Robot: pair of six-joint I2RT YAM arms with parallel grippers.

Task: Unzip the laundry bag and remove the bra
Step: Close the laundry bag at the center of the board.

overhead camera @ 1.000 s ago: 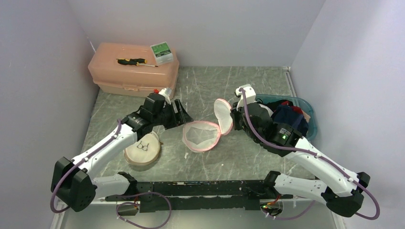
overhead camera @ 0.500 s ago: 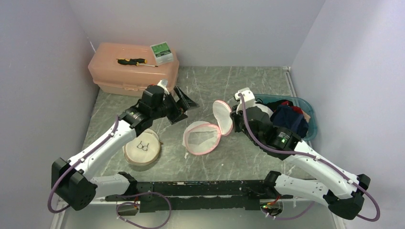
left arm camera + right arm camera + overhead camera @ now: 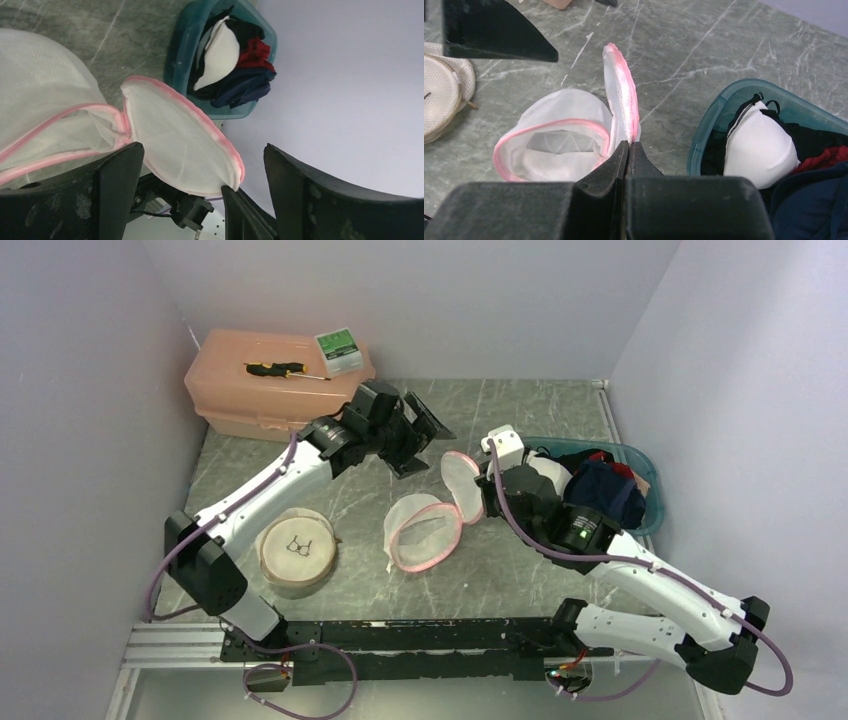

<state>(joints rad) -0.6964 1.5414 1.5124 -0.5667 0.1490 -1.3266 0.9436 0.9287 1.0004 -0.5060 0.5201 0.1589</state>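
Observation:
The white mesh laundry bag with pink trim lies unzipped mid-table, its mouth gaping and nothing showing inside. Its round lid flap stands upright, and my right gripper is shut on the flap's pink rim. A beige pouch with a small black ornament rests on the table to the left of the bag, apart from both grippers. My left gripper hangs open and holds nothing, raised behind the bag; its wrist view looks past the flap.
A teal bin of dark clothes, with a white padded garment on top, stands at the right. A peach toolbox carrying a screwdriver and a green box sits at the back left. Walls close in on three sides.
My left gripper has opened wide and swung up from the bag's back left rim to behind the bag. The right gripper has kept hold of the flap and shifted slightly.

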